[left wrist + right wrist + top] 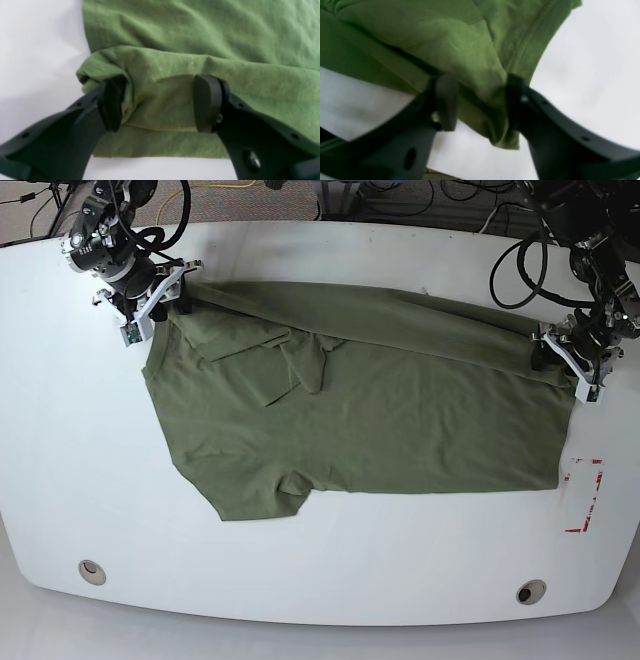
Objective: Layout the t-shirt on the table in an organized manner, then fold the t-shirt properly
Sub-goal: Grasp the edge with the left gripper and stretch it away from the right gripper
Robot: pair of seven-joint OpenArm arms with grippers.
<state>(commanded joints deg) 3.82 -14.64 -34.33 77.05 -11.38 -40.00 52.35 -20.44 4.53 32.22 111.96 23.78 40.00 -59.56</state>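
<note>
Base view: both claws pinch t-shirt [400, 420] edges.

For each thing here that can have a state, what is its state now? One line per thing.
t-shirt: spread on the table, wrinkled, far long edge folded over, held at both ends.
left tool: shut on the t-shirt, at a bunched fold by its edge.
right tool: shut on the t-shirt, cloth hanging between the fingers.
table: carries the t-shirt.

Shirt [400, 420] spread across counter [330, 590] middle. Right gripper [160, 295] at shirt's far left corner, left gripper [560, 355] at its far right edge. Tape rectangle [585, 495] just right of shirt's near corner. Grommets [92, 571] near front edge, well apart.
</note>
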